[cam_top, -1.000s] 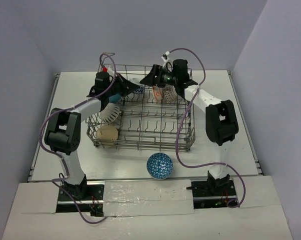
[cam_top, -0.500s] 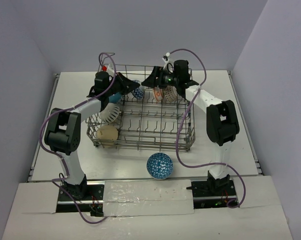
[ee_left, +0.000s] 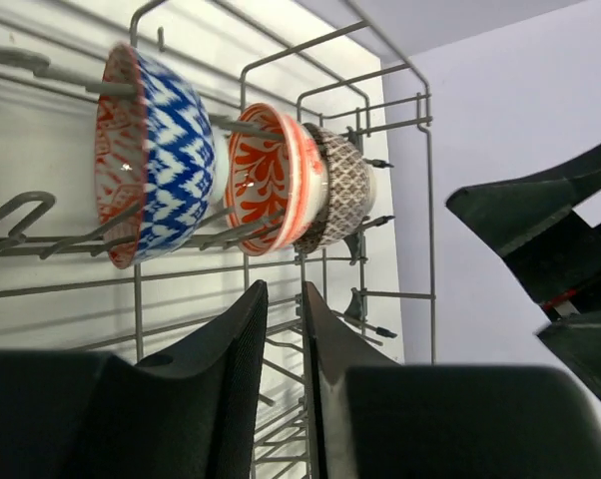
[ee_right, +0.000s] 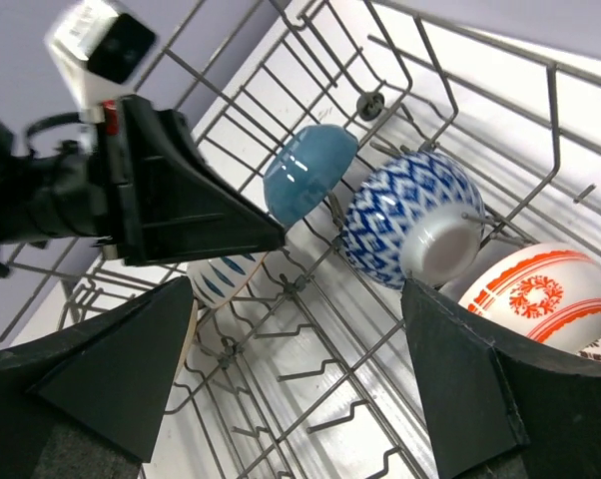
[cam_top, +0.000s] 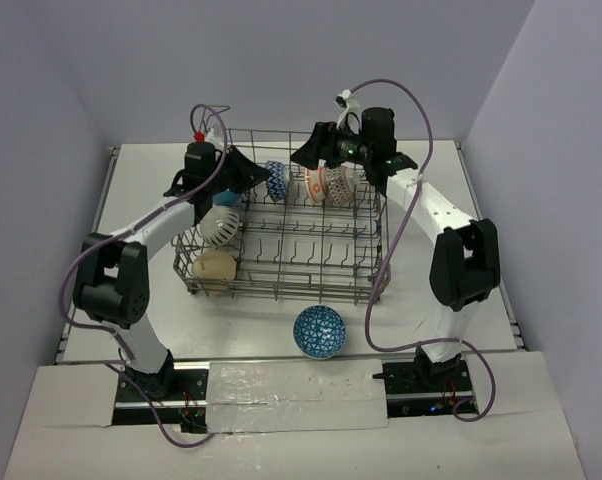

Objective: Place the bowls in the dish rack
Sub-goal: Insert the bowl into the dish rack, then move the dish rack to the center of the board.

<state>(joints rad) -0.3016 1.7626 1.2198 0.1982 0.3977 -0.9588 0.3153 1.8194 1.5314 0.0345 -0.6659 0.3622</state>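
Note:
The grey wire dish rack (cam_top: 283,273) stands mid-table. In its back row a blue-and-white bowl (cam_top: 274,181), an orange-patterned bowl (cam_top: 316,183) and a brown-patterned bowl (cam_top: 340,183) stand on edge. A white bowl with blue stripes (cam_top: 219,226) and a tan bowl (cam_top: 215,267) sit at its left side. A blue patterned bowl (cam_top: 319,331) lies on the table in front. My left gripper (cam_top: 251,173) is shut but for a thin slit and empty, just left of the blue-and-white bowl (ee_left: 166,165). My right gripper (ee_right: 299,289) is wide open and empty above the back row.
A teal bowl (ee_right: 305,175) leans in the rack's back left corner beside the left gripper (ee_right: 191,210). The rack's raised handle (cam_top: 213,120) and tines (ee_right: 380,349) stand by the left gripper. The right gripper (ee_left: 540,230) hangs above the rack's back row.
My left gripper has drawn back to the left, away from the blue-and-white bowl, which now stands alone in the rack. My right arm has lifted and shifted slightly right.

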